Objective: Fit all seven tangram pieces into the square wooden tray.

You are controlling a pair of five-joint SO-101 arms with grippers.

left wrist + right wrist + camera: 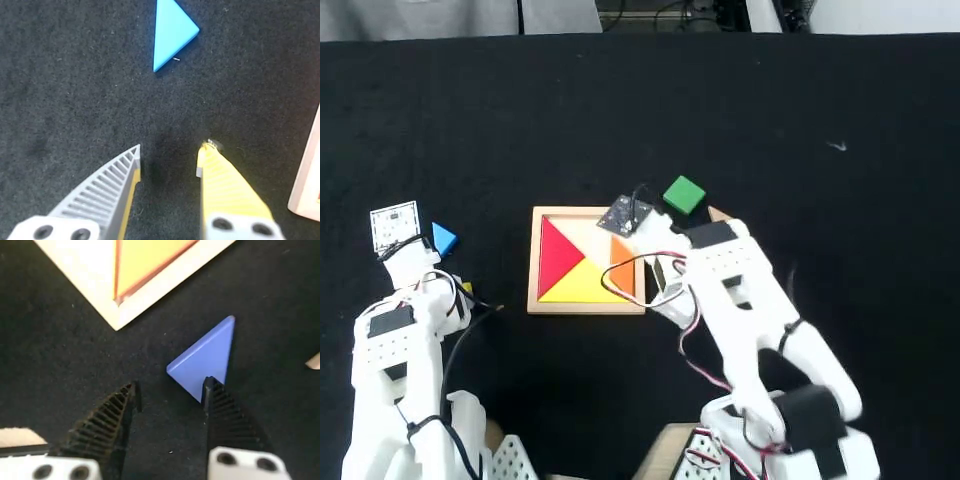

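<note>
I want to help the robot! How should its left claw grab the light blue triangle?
Probably straight down from above: the light blue triangle lies flat with bare cloth around it. The open left claw could press one finger on its long straight side and the other on the opposite corner.

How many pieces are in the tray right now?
3: a red triangle at the tray's left, a yellow triangle along its near edge, an orange piece at its right; the arm above may hide others.
</note>
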